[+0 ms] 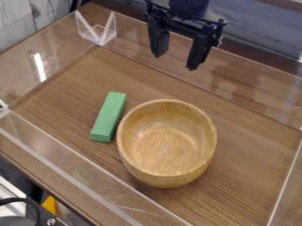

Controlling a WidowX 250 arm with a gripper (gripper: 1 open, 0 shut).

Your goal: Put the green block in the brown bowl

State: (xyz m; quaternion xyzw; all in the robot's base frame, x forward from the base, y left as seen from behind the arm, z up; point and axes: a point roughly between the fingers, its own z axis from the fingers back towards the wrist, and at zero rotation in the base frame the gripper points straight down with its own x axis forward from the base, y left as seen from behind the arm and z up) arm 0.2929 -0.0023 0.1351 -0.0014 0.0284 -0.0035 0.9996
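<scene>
The green block (109, 116) is a flat bright-green bar lying on the wooden table, just left of the brown bowl (168, 141) and nearly touching its rim. The bowl is round, light wood, thick-walled, and nothing shows inside it. My gripper (176, 50) hangs at the back of the table, pointing down, well above and behind both the block and the bowl. Its two black fingers stand apart with nothing between them.
Low clear plastic walls (48, 154) fence the wooden table (242, 97) on all sides. A clear plastic piece shaped like a triangle (98, 31) stands at the back left corner. Cables lie below the front left edge.
</scene>
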